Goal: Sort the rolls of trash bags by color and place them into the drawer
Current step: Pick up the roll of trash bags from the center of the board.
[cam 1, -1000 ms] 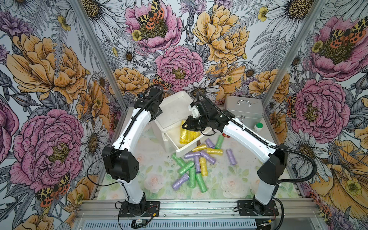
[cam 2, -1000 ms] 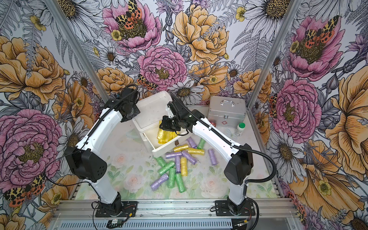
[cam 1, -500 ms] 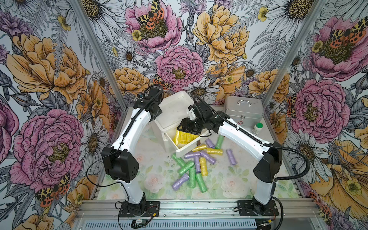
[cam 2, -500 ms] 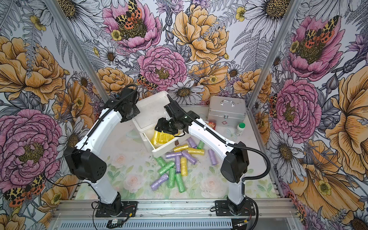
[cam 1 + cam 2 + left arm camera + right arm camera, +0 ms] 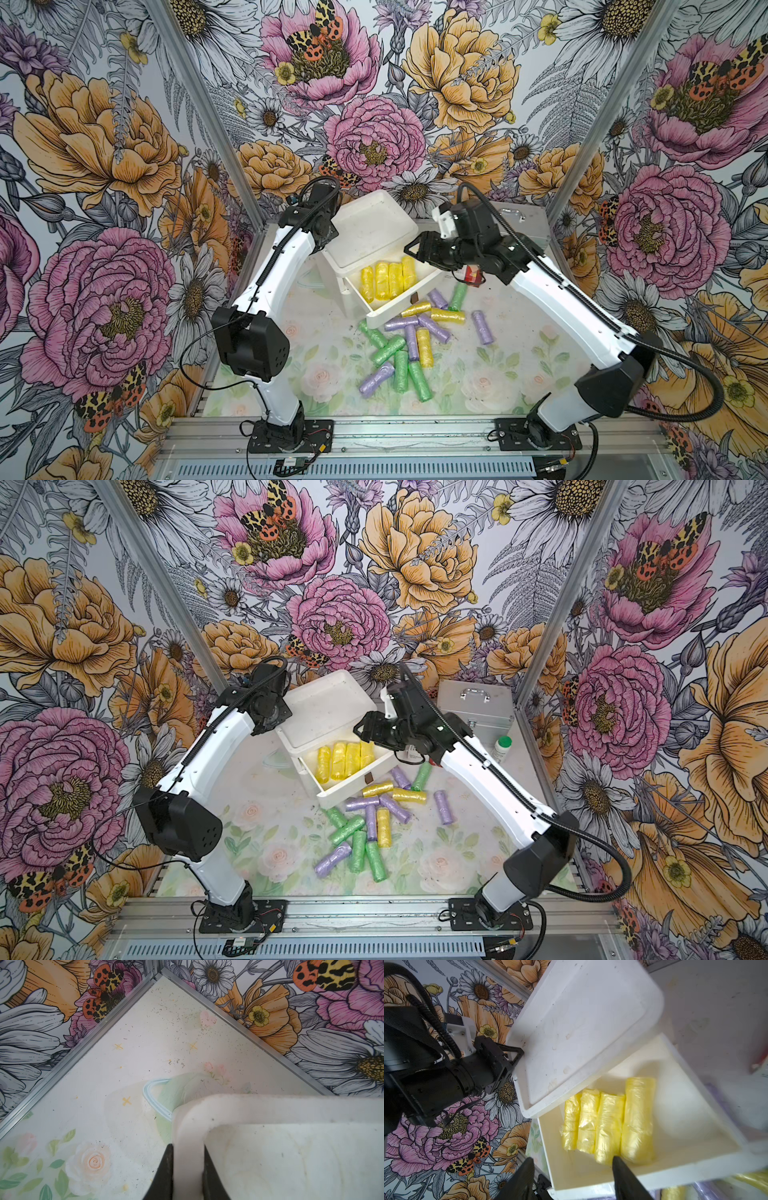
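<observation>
Right wrist view: right gripper (image 5: 572,1158) spread wide, empty, four yellow rolls (image 5: 608,1126) just beneath it in the drawer (image 5: 675,1174); left gripper (image 5: 187,1145) clamps the cabinet rim (image 5: 270,1107).

Three sides are walled with floral moth-print wallpaper (image 5: 104,137); tabletop (image 5: 498,374) is covered in pale rose print; aluminium rail (image 5: 415,432) is mounted along near edge.

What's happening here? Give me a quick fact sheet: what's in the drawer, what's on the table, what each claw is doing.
Drawer: white plastic drawer, pulled open
Inside: four pastel yellow crinkly rolls, side by side
On table: loose yellow, green and lilac rolls, mixed together
Left gripper: shut on the white cabinet's top rim
Right gripper: open, empty, above the drawer
</observation>
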### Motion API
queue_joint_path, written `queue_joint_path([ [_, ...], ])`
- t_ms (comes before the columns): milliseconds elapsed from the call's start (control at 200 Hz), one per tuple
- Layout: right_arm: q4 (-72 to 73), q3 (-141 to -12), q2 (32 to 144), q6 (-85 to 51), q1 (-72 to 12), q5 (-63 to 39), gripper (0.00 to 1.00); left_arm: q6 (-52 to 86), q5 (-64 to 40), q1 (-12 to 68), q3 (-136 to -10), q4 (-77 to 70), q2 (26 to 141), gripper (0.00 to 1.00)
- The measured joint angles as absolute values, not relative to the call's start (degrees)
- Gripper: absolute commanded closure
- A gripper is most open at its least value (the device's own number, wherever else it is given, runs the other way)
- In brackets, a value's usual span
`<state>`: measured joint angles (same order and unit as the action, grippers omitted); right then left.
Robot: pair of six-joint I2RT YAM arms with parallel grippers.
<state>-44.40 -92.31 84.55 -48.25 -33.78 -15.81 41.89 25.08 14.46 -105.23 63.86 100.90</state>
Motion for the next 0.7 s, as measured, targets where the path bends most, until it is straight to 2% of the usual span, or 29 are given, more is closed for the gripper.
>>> queue_joint_path([
  [165, -44.25, -76.55, 73.97, -48.36, -29.39, -11.35, 0.34, 41.89, 25.08, 14.46, -105.25, 63.86, 100.95, 1.0],
  [450, -44.47, -56.93, 73.97, -44.27, -29.17, -9.23, 0.39, 41.87, 25.08, 14.46, -105.25, 63.86, 100.95, 1.0],
  [701, -38.87, -47.18, 73.91, -46.41, -36.82, -6.22, 0.41, 41.87, 25.08, 14.46, -105.19, 63.83, 100.97, 1.0],
])
